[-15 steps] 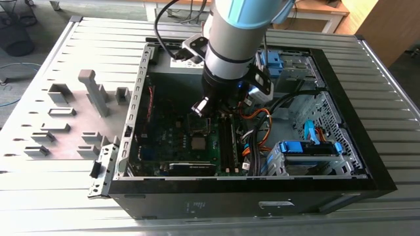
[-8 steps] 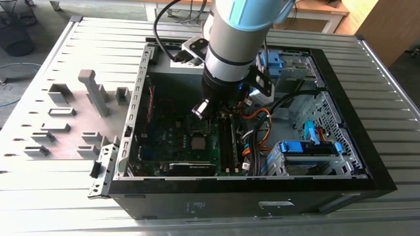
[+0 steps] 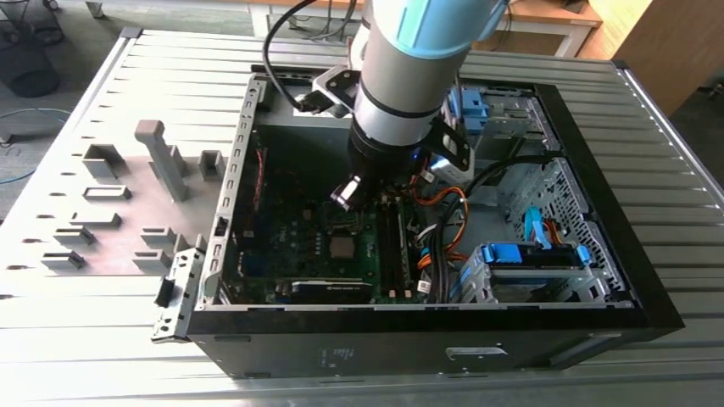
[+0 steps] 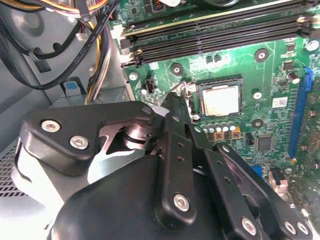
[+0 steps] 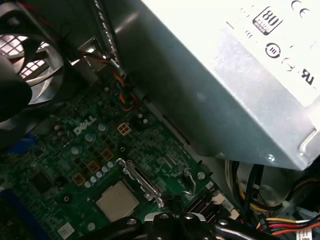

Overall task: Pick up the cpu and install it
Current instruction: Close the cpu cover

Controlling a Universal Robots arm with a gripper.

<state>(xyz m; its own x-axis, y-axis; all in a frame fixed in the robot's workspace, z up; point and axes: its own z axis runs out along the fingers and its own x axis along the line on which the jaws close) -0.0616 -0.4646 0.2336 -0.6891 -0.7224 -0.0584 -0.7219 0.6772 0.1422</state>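
Observation:
The cpu [image 3: 342, 247], a small silvery square, lies flat in its socket on the green motherboard [image 3: 297, 229]. It shows in both wrist views [image 4: 220, 100] [image 5: 117, 201]. My gripper [image 4: 171, 101] hangs low inside the case, just beside the socket and off the chip. Its black fingers [image 4: 176, 145] meet at the tips with nothing between them. In the first wrist view the gripper [image 5: 174, 204] sits next to the end of the socket's metal lever [image 5: 141, 181]. The exterior view has the gripper [image 3: 352, 196] under the arm's wrist, a little above the cpu.
The open computer case [image 3: 243, 170] lies on a slatted metal table [image 3: 158, 76]. Memory slots [image 4: 215, 35], cable bundles [image 3: 442, 220], blue drive bays [image 3: 531, 259], the power supply [image 5: 225, 85] and a fan [image 5: 30, 65] crowd the socket. Grey holder blocks [image 3: 164, 157] stand at the exterior view's left.

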